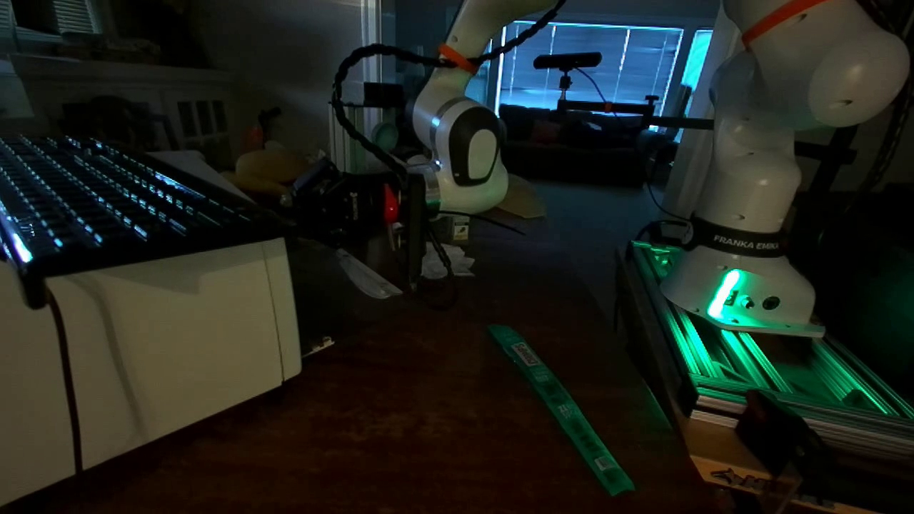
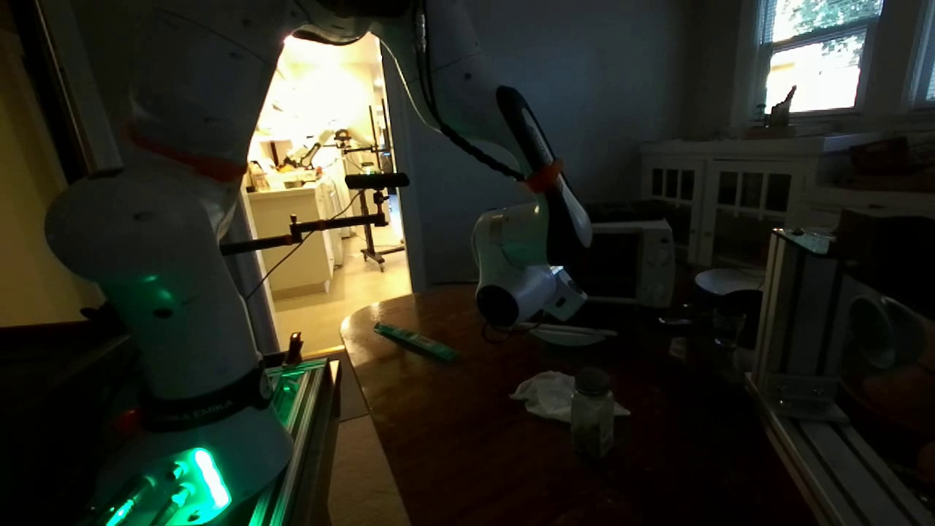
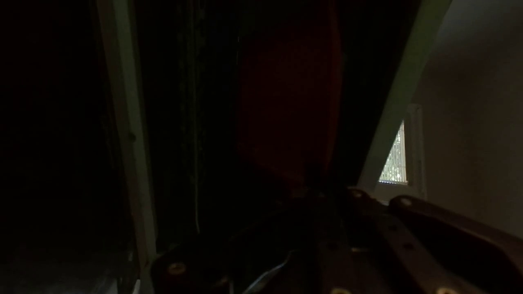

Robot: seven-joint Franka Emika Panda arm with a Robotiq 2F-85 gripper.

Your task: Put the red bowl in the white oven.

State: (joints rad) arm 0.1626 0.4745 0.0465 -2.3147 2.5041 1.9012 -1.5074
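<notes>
Apparently I have the red bowl (image 3: pixel 290 106) in the white oven (image 2: pixel 657 263): in the wrist view it shows, very dim, between the oven's two pale front edges. Whether it is wholly past them I cannot tell in this darkness. As far as the gloom lets me judge, my gripper (image 3: pixel 315 190) is pinched on the bowl's near rim, both fingers (image 3: pixel 398 237) drawn together. So I take the step in hand to be setting the bowl down; letting it go comes after.

Next I should finish lowering the bowl, clear of both edges, onto the thin pale line I take for the oven's rack (image 3: pixel 195 163). Only once it rests flat there should I let go and back out through the mouth the same way. Spreading the fingers too wide inside could nudge the bowl or catch the oven's wall.

Outward from that, my arm (image 2: pixel 511 248) stands in front of the oven in an exterior view. On the table (image 2: pixel 453 438), well apart from the oven's mouth, are a crumpled paper (image 2: pixel 544 394) and, farther from the oven, a glass jar (image 2: pixel 593 416); a green packet (image 2: pixel 416 341) lies well apart from it too.
</notes>
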